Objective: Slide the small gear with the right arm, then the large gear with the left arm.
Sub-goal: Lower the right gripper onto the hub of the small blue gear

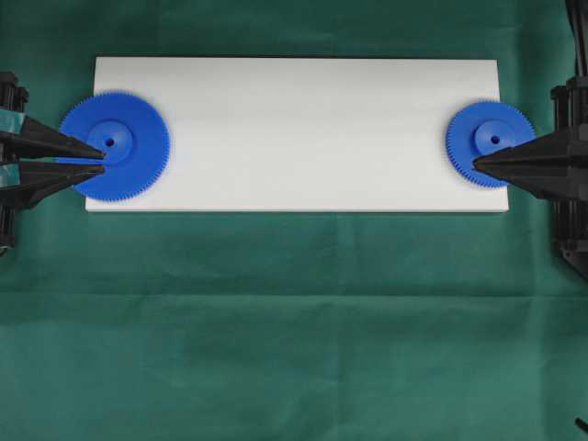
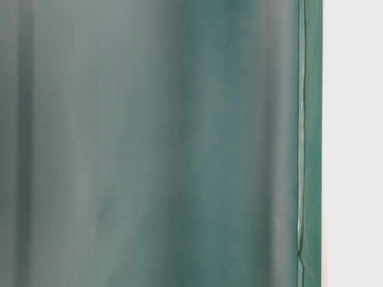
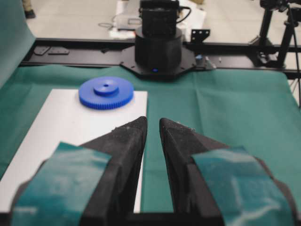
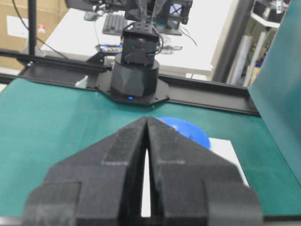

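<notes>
Apparently neither gear has travelled yet: the small gear (image 1: 490,143) lies at the right end of the white board (image 1: 303,138) and the large gear (image 1: 115,145) at the left end, the two well apart with bare board between them. So, as I judge it, the first step is in hand. The right gripper (image 1: 476,165) has its fingers pressed together to one point (the right wrist view shows hardly a slit between them), and that point lies over the small gear's near rim; it is still well above the plastic. The next move calls for the tip to come down to the gear and then push it along the board toward the middle, staying low so it does not ride over the teeth. The left gripper (image 1: 101,156) hangs over the large gear, fingers a little apart, nothing between them. No container appears; the board alone bears both gears.
</notes>
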